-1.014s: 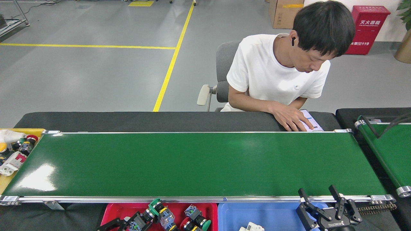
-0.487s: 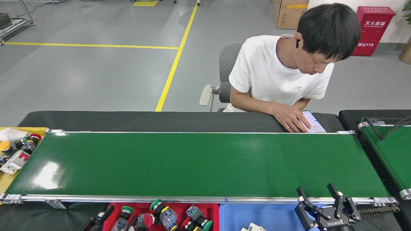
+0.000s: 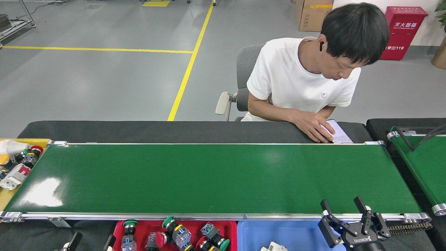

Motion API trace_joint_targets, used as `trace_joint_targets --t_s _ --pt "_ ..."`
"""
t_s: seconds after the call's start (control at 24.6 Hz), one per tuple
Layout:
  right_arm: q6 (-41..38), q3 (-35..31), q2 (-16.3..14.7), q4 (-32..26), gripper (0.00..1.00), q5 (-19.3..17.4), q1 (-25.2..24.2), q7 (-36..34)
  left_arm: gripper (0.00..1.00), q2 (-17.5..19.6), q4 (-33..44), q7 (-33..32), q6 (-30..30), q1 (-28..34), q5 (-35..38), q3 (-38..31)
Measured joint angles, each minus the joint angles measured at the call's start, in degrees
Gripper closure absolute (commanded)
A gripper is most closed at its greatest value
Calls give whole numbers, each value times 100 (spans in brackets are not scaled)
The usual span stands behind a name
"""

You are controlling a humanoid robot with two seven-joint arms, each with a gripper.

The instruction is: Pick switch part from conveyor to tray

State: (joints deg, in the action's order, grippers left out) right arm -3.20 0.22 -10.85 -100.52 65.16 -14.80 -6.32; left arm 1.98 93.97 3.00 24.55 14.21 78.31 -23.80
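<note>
Conveyor (image 3: 209, 177) — glossy green belt, silver rails; right tool (image 3: 343, 212) splayed open.

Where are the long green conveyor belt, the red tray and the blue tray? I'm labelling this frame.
Long glossy green conveyor belt (image 3: 216, 177): head view, bare belt middle.
Red plastic tray (image 3: 231, 230): head view, right wall.
Blue plastic tray (image 3: 289, 235): head view, bare floor.

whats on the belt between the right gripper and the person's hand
Nothing. In the head view the conveyor is bare green belt from the right gripper at its near rail to the person's hand, which rests on the black table beyond the far rail.
</note>
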Motion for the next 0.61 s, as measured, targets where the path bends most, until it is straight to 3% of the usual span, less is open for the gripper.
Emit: trace_joint_targets --t_s 0.12,0.45,0.61 --pt "-8 -21 27 -1 0 0 -38 0 0 -73 20 -133 397 -220 101 -220" --pt "47 -312 50 -1 0 5 -47 3 0 -273 514 -215 600 281 146 5" --pt "322 -365 63 -2 0 185 -121 3 0 -294 678 -157 80 592 147 437"
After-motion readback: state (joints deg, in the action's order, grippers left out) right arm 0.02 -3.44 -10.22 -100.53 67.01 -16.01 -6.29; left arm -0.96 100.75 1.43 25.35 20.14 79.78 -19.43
